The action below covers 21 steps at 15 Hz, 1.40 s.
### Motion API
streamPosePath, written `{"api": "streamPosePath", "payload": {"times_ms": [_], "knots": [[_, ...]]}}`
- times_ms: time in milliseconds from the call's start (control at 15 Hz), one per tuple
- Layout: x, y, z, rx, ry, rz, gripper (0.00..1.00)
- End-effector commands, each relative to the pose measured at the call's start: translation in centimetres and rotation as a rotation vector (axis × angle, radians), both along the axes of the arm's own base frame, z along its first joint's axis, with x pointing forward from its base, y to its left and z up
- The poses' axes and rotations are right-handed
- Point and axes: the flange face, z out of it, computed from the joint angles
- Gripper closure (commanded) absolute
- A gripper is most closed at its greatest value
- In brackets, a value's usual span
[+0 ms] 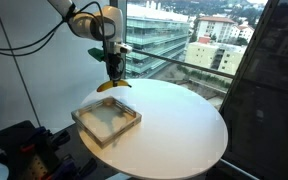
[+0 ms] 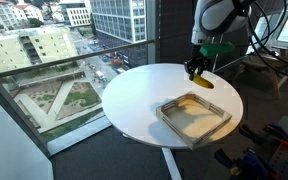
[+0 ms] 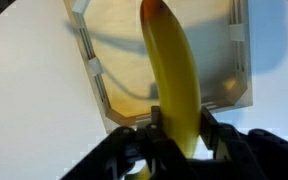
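Note:
A yellow banana (image 3: 174,70) hangs in the air, and my gripper (image 3: 180,125) is shut on its middle, one black finger on each side. In both exterior views the banana (image 1: 113,86) (image 2: 201,81) is held well above the round white table (image 1: 184,125) (image 2: 134,100), beside the far edge of a shallow wooden tray (image 1: 107,120) (image 2: 194,117). In the wrist view the tray (image 3: 94,80) lies below the banana, its pale floor bare.
The table stands next to large windows overlooking city buildings. Dark equipment and cables (image 1: 19,145) sit beside the table at one side, and a desk area with a chair (image 2: 279,75) lies behind the arm.

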Motion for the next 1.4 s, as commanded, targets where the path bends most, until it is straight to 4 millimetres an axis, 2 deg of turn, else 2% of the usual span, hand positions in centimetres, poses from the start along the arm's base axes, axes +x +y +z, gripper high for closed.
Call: {"api": "streamPosePath", "payload": {"times_ms": [0, 267, 333, 600, 1333], "knots": [[0.0, 0.0, 0.1, 0.000, 0.001, 0.000, 0.59], [0.0, 0.0, 0.1, 0.000, 0.001, 0.000, 0.59], [0.0, 0.0, 0.1, 0.000, 0.001, 0.000, 0.84], [0.1, 0.5, -0.1, 0.005, 0.006, 0.014, 0.84], [-0.2, 4.1, -0.8, 0.003, 0.007, 0.118, 0.84]]}}
